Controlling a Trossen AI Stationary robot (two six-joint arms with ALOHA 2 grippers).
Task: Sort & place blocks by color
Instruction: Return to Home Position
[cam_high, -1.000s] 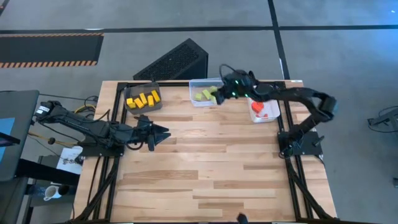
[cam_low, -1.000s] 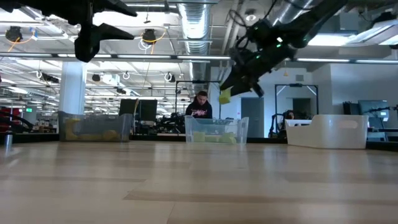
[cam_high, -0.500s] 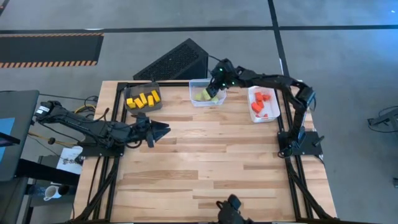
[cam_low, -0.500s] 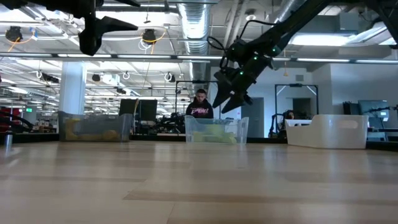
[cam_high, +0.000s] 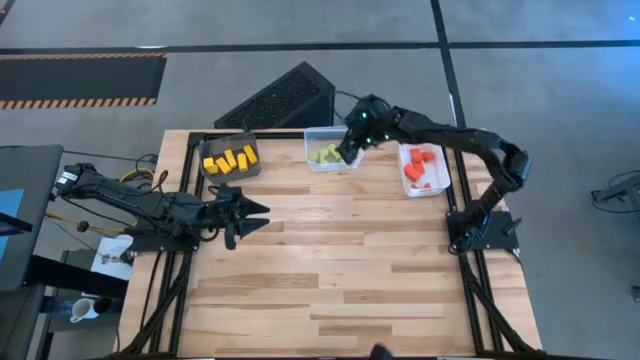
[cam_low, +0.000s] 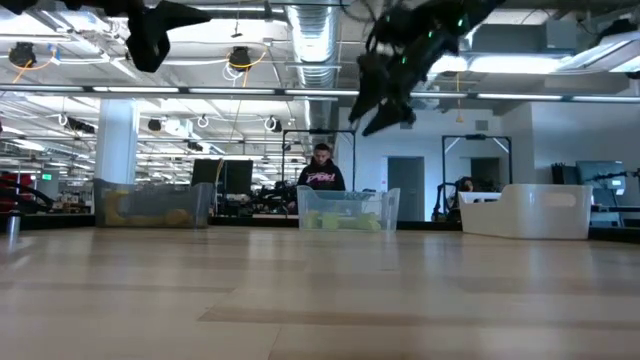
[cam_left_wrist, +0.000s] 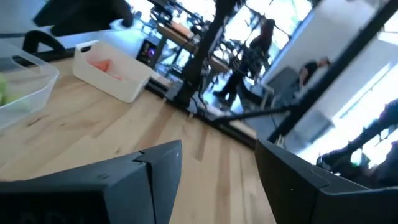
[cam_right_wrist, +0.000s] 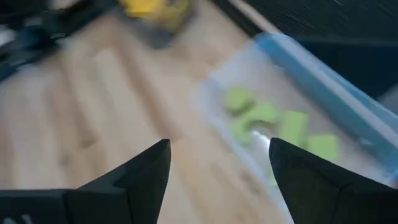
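My right gripper (cam_high: 350, 152) hangs open and empty high above the clear bin (cam_low: 347, 210), which holds several light green blocks (cam_right_wrist: 273, 124). Yellow blocks (cam_high: 230, 159) lie in the dark bin at the far left. Red blocks (cam_high: 420, 168) lie in the white bin (cam_low: 545, 210) at the far right. My left gripper (cam_high: 255, 214) hovers open and empty over the left part of the table, its fingers pointing toward the right edge. No block lies on the bare wood in these views.
The three bins stand in a row along the table's far edge. A dark slanted box (cam_high: 280, 97) sits behind them, off the table. The right arm's base (cam_high: 480, 228) is at the right edge. A person (cam_low: 322, 170) shows in the room beyond.
My right gripper, carrying a light green block, went down toward the clear bin, opened and let the block go into it. It then rose well above the bin, still open.
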